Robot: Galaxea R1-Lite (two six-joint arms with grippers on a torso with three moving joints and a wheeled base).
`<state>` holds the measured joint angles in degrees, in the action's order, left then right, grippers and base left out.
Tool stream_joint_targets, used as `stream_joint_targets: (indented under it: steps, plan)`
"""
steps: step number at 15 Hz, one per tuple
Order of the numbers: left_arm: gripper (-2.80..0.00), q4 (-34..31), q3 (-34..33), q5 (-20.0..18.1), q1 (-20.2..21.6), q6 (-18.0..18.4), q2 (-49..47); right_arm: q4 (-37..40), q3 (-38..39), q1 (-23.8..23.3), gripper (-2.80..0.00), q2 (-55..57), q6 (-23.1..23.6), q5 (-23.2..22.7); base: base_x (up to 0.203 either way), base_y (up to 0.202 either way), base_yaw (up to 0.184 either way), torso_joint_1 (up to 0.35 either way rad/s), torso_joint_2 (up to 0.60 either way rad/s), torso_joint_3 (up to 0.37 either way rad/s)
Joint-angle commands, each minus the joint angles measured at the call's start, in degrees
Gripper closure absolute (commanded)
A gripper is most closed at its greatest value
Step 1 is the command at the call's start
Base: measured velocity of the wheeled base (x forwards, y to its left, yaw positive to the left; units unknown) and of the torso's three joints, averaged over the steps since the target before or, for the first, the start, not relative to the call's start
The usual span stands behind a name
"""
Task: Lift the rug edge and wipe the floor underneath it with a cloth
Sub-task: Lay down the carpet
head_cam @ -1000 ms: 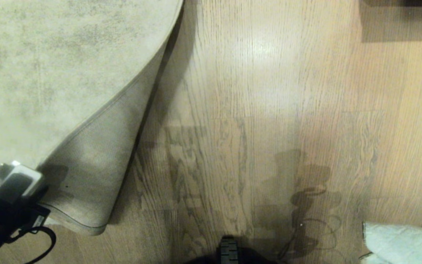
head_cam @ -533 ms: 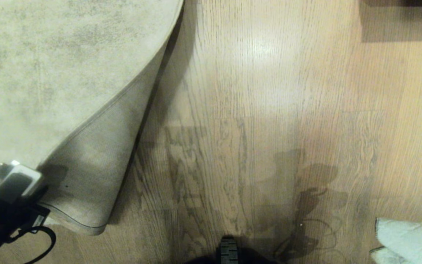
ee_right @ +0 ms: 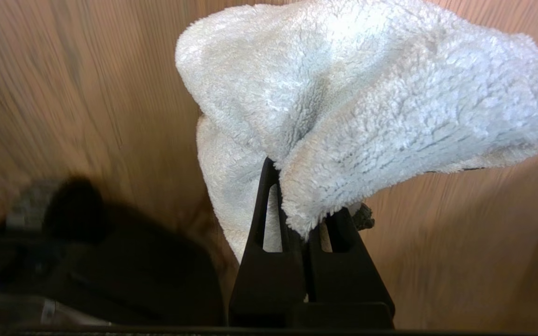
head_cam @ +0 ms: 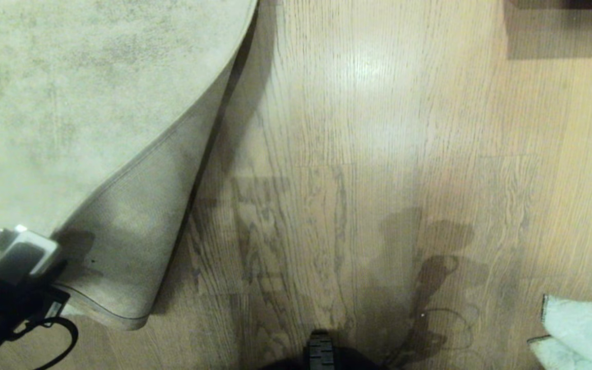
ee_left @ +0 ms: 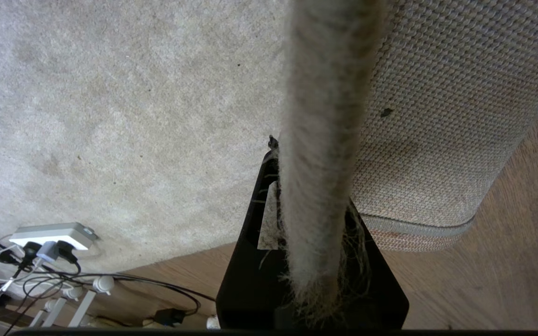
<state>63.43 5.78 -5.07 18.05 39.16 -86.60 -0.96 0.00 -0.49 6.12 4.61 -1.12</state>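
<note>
Left gripper [ee_left: 313, 224] pinches the rug edge [ee_left: 320, 140]; right gripper [ee_right: 304, 205] clamps the cloth [ee_right: 367, 102].

The light is warm and a bit dim. A bright shiny patch sits on the floor [head_cam: 373, 67] — light from above. Dark arm shadows fall lower down. In the right wrist view the floor looks smeared and blurry.

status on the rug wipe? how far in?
Done: left gripper is shut on the rug edge, folded back with its woven backing up and floor exposed. In hand: right gripper is shut on the cloth, at the head view's lower right corner. Left: no wiping is visible; the cloth is far from the rug.
</note>
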Motion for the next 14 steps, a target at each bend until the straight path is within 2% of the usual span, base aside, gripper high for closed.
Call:
stream_joint_targets:
  steps: [1, 3, 14]
  plan:
    - [0.0, 0.4, 0.0, 0.0, 0.1, 0.2, 0.0, 0.0, 0.0, 0.3, 0.0, -6.1, -1.1, 0.0, 0.0, 0.0, 0.0, 0.0, 0.0, 0.0]
    - [0.0, 0.4, 0.1, 0.0, 0.1, 0.1, 0.0, 0.0, 0.0, 0.3, 0.0, -6.1, -3.7, 0.2, 0.0, 0.0, 0.0, 0.0, 0.0, 0.0]
    - [0.0, 0.4, 0.1, -0.1, 0.0, 0.1, 1.2, 0.0, 0.0, 0.3, 0.0, -6.1, -3.8, 0.2, 0.0, 0.0, 0.0, 0.0, 0.0, 0.0]
